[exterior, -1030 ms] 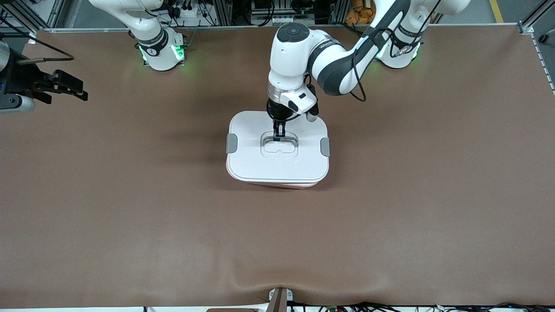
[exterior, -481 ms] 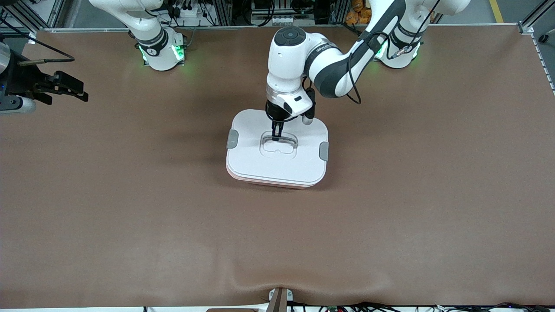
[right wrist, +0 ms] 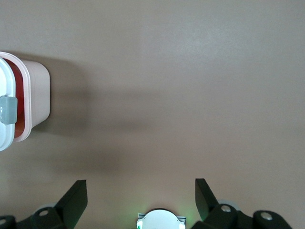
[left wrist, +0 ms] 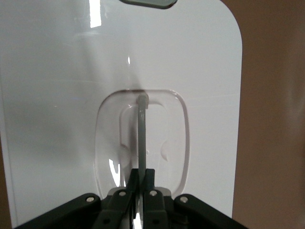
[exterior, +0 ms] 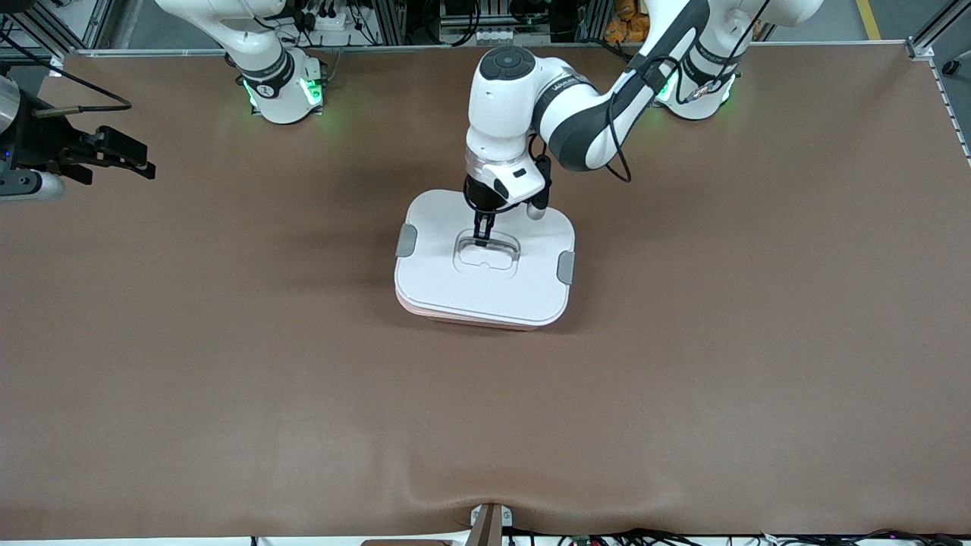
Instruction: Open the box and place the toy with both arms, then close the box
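Observation:
The box (exterior: 470, 321) stands mid-table, its pale pink tub (right wrist: 39, 95) almost wholly covered by the white lid (exterior: 455, 288). My left gripper (exterior: 482, 236) comes straight down over the lid and is shut on the thin clear handle (left wrist: 142, 133) in the lid's recess. The lid's grey clips (exterior: 566, 267) stick out at both short ends. In the right wrist view a narrow red strip (right wrist: 19, 102) shows between lid and tub wall. My right gripper (exterior: 140, 158) waits open over the table at the right arm's end, holding nothing. The toy is hidden.
Brown table mat (exterior: 683, 379) spreads all round the box. The arms' bases (exterior: 284, 91) stand along the table's farthest edge. A small bracket (exterior: 489, 523) sits at the edge nearest the front camera.
My left gripper has come down with the lid, which has sunk lower over the tub and turned slightly. The right arm has hardly moved.

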Controlling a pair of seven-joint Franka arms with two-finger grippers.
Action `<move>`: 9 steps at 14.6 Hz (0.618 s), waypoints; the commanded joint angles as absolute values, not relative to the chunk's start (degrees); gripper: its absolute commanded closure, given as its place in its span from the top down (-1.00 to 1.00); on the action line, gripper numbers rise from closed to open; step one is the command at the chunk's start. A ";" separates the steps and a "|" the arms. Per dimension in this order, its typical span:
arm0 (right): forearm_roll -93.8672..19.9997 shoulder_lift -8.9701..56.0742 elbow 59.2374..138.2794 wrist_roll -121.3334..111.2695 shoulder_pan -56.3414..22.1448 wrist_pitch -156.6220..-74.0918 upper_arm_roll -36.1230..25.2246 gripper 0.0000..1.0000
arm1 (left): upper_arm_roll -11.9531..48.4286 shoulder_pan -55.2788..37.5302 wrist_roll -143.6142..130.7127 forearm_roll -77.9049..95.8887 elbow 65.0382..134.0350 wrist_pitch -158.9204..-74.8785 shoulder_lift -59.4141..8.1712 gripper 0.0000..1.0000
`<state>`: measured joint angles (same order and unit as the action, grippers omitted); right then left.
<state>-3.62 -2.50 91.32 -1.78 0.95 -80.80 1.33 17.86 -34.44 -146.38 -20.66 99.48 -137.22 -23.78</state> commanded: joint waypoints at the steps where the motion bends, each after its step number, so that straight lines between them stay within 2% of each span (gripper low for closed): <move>1: -4.39 -2.72 91.67 -2.11 2.90 -81.12 2.37 1.00 | 17.93 -34.54 -148.97 -21.09 99.40 -137.64 -23.55 -1.00; 9: -4.40 -2.72 91.76 -2.11 2.99 -81.04 2.37 1.00 | 17.93 -34.45 -148.97 -21.62 99.05 -137.64 -24.35 -1.00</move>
<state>-3.62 -2.46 91.32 -1.79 1.48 -80.79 1.30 17.86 -34.43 -148.09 -20.66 99.48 -137.22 -24.38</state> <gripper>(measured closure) 0.000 0.934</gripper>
